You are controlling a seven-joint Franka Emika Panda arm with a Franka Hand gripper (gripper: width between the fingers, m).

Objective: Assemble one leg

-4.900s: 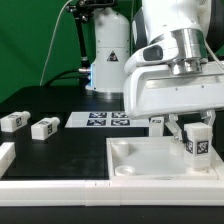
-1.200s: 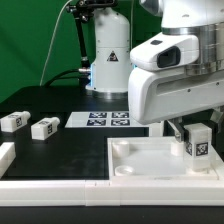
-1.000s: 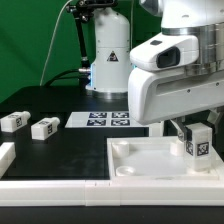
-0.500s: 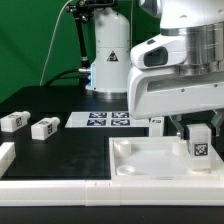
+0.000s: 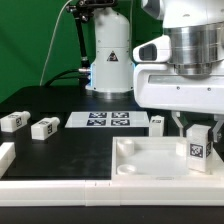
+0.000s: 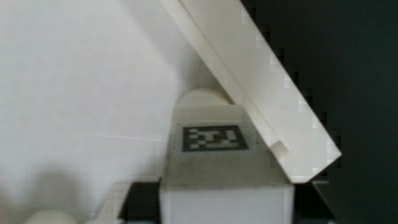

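My gripper [image 5: 196, 133] is shut on a leg [image 5: 196, 146], a stubby white peg with a black-and-white tag. It holds the leg upright at the near right corner of the white tabletop [image 5: 150, 163]. In the wrist view the leg [image 6: 222, 160] stands between the dark finger pads [image 6: 143, 203], its far end against the tabletop [image 6: 89, 90] next to the raised rim [image 6: 249, 75]. I cannot tell whether it sits in a socket. Two more legs [image 5: 12, 121] [image 5: 44, 127] lie at the exterior view's left, and another [image 5: 157, 122] stands behind the tabletop.
The marker board [image 5: 104, 119] lies at the back middle of the black table. A white part [image 5: 5, 155] shows at the exterior view's left edge. A white rail [image 5: 50, 184] runs along the front. The robot base [image 5: 108, 50] stands behind.
The wrist has turned about its axis and the gripper with the leg has shifted slightly toward the exterior view's right. The loose legs have not moved.
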